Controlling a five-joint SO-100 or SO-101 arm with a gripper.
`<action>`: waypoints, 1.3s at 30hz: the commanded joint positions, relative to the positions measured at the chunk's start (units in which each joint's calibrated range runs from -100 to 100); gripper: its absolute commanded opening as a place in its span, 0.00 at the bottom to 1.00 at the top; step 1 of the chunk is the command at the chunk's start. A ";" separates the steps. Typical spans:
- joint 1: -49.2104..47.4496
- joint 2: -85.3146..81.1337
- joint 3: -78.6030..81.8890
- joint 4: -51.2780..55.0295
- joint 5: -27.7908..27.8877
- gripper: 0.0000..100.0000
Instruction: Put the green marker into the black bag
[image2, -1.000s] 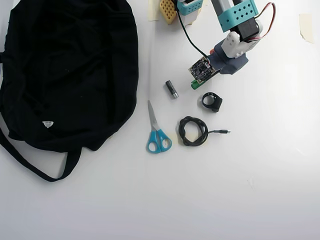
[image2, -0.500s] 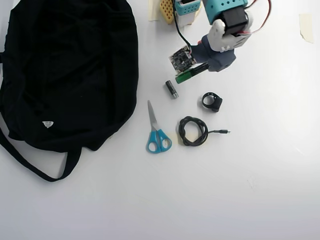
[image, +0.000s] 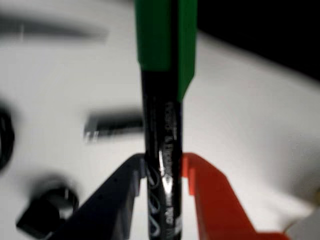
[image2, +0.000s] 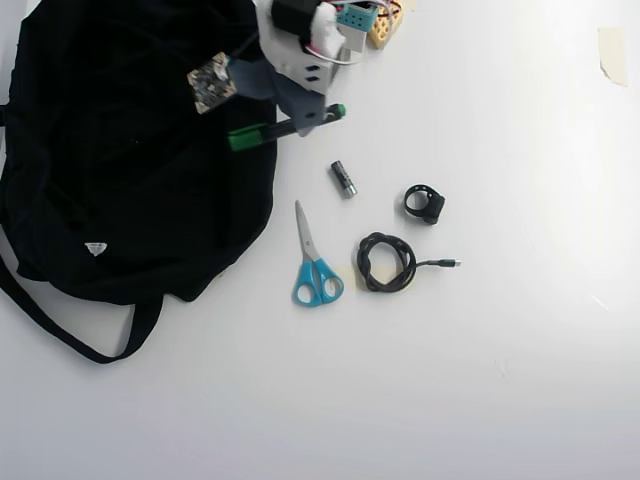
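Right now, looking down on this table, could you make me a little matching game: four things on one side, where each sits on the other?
Things:
1. green marker
2. scissors
3. coiled cable
4. black bag

Places:
A. fills the left of the overhead view
B. held in the end effector, cap end over the bag's edge
C. just right of the scissors
D. between bag and cable

Pairs: 1-B, 2-D, 3-C, 4-A

The gripper clamps the green marker between a dark blue finger and an orange one, cap pointing sideways, above a white table with a blurred battery.
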 joint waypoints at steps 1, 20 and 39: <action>9.55 -1.28 -5.21 0.05 6.48 0.02; 36.40 40.54 -33.69 -13.56 16.50 0.02; -9.30 -0.12 -25.43 8.40 7.06 0.30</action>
